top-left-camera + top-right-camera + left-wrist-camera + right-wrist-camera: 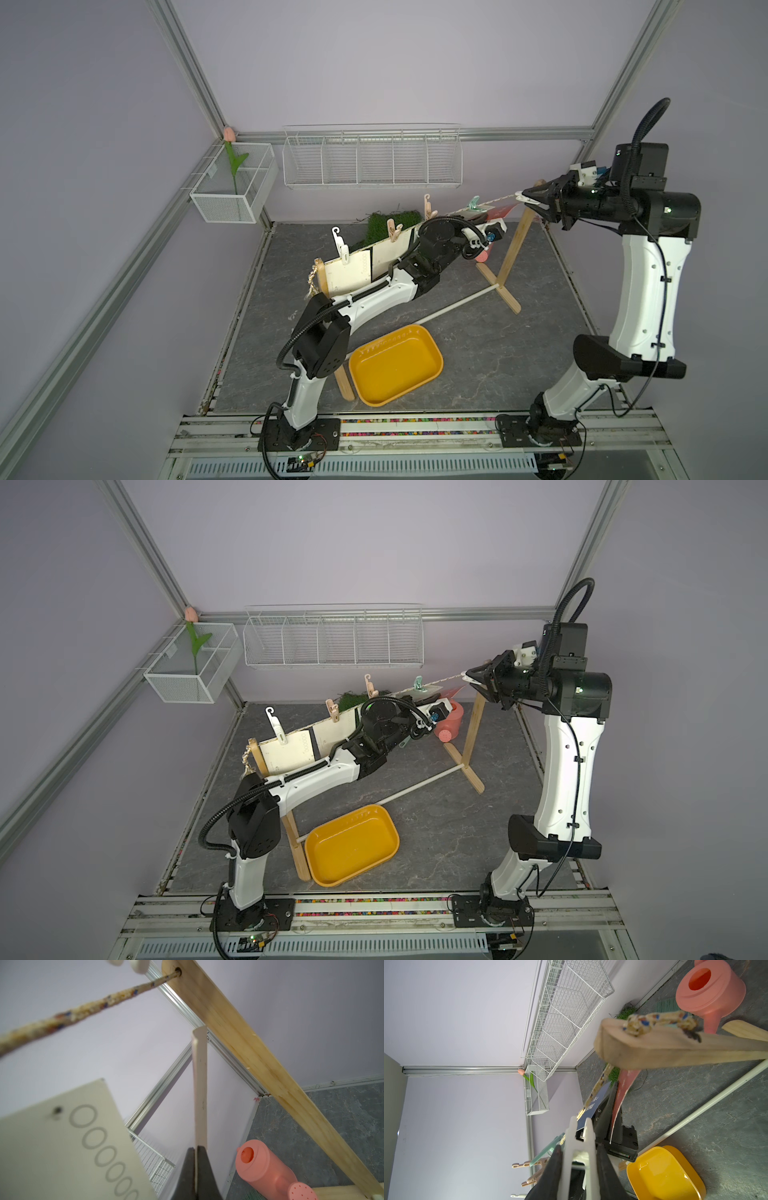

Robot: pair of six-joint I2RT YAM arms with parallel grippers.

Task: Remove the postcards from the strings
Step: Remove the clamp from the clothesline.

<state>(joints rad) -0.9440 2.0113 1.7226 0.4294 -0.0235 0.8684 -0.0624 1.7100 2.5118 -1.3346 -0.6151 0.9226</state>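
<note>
Work barely begun: my left gripper (196, 1148), fingers (187, 1159) pressed together, pinches the end postcard (200, 1084) by its edge while my right gripper (579, 1147) squeezes a white clothespin (588, 1136) on the string (83, 1012); other postcards (345, 278) hang pegged along it, yellow tray (395, 368) holding none.

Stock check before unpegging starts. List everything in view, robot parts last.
cream-white paper postcards: several, cream, along the rope; some hidden
twisted beige-and-white rope: one, beige, between the posts
light wooden posts: two, tan, rack ends
plastic clothespins: five, white, tan, teal, on the rope
yellow plastic tray: one, yellow, front floor
pink watering can: one, pink, behind the rack
white wire shelf: one, white, back wall
white mesh basket: one, white, back corner
green grass patch: one, green, back floor
left gripper: one, black, shut on a postcard's edge
right gripper: one, black, shut on a white clothespin
</note>
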